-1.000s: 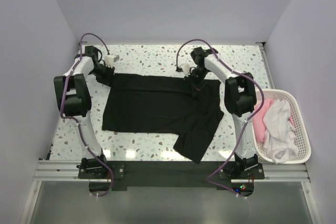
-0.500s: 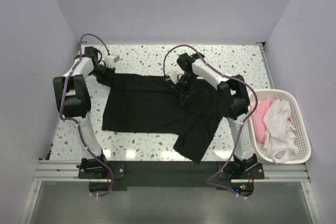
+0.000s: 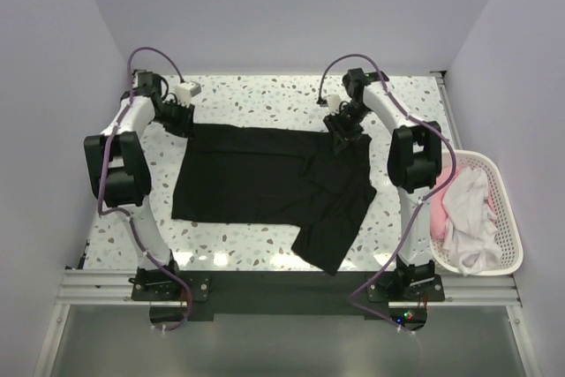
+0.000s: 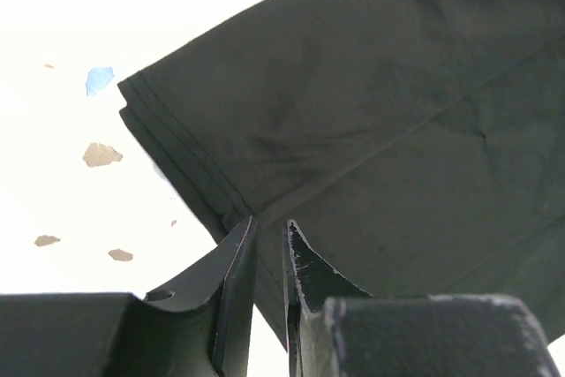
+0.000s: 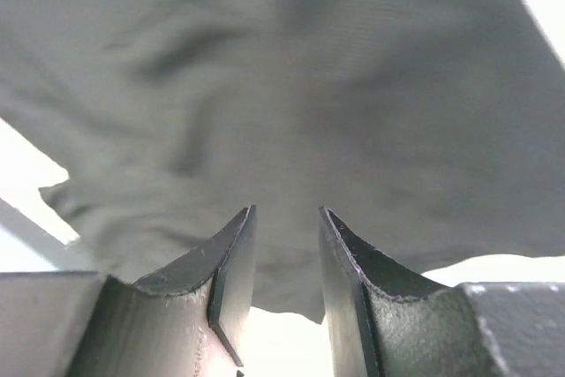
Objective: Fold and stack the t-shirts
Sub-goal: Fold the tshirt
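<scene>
The black t-shirt (image 3: 256, 178) lies spread on the speckled table (image 3: 256, 94), with its right part rumpled and a flap hanging toward the near edge. My left gripper (image 3: 183, 121) is at the shirt's far left corner. In the left wrist view its jaws (image 4: 271, 222) are almost together, just over the flat hem of the shirt (image 4: 380, 112), and no cloth bunches between them. My right gripper (image 3: 344, 130) is at the shirt's far right edge. Its jaws (image 5: 287, 211) stand apart above the wrinkled fabric (image 5: 309, 68), holding nothing.
A white slatted basket (image 3: 510, 218) stands at the table's right edge. It holds a white shirt (image 3: 468, 218) and a pink shirt (image 3: 439, 202). Walls close in the table on the left, back and right. Purple cables loop over both arms.
My right gripper swung left over the shirt, then back right and farther away to the shirt's far right edge. My left gripper shifted slightly toward the back. The shirt's outline barely changed.
</scene>
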Controlling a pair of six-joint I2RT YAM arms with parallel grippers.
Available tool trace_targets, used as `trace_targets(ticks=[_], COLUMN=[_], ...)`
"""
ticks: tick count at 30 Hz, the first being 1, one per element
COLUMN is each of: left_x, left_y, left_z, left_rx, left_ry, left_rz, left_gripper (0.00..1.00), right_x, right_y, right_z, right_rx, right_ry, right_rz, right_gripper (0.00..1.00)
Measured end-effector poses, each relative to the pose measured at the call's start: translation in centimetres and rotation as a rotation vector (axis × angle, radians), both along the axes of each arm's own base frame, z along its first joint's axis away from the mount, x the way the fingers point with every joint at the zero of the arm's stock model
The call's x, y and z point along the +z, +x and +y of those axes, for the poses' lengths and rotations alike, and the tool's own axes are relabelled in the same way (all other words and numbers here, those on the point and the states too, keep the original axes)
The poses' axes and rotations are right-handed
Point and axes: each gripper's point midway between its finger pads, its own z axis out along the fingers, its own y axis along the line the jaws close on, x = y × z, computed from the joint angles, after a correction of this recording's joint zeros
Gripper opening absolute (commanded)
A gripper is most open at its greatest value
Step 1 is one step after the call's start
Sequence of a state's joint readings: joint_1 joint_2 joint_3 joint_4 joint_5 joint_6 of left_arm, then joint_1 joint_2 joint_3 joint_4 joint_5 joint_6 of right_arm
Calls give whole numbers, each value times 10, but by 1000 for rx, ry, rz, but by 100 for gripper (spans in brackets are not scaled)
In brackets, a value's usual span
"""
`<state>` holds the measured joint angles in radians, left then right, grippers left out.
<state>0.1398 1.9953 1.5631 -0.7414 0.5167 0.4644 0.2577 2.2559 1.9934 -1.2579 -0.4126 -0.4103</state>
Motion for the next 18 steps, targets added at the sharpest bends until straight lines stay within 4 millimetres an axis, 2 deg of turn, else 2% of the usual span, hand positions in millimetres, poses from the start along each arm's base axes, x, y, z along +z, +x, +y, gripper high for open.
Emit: trace_targets(ticks=[3,7,11,13,18], left_x=[-2,-16,-41,-52,-55], left_y=[6,14,10,7,9], left_z=[-6,-20,-24,-20,-16], left_rx=[-8,-23,-13,5,40], left_ry=[-2,6,24,34,34], left_rz=[-4,11,74,107,125], left_gripper=[23,22,22,22,21], right_x=[-7,-20,-49,-51,-52], right_y=[20,36,44,47,59], right_z=[-23,-31,-37,-40,-45], right_rx=[-37,-34,-19,-16,-12], right_ry=[-96,-203,-292,-321,-363], right_rz=[-73,-134,-136,-148,-178], right_gripper=[37,37,37,37,38])
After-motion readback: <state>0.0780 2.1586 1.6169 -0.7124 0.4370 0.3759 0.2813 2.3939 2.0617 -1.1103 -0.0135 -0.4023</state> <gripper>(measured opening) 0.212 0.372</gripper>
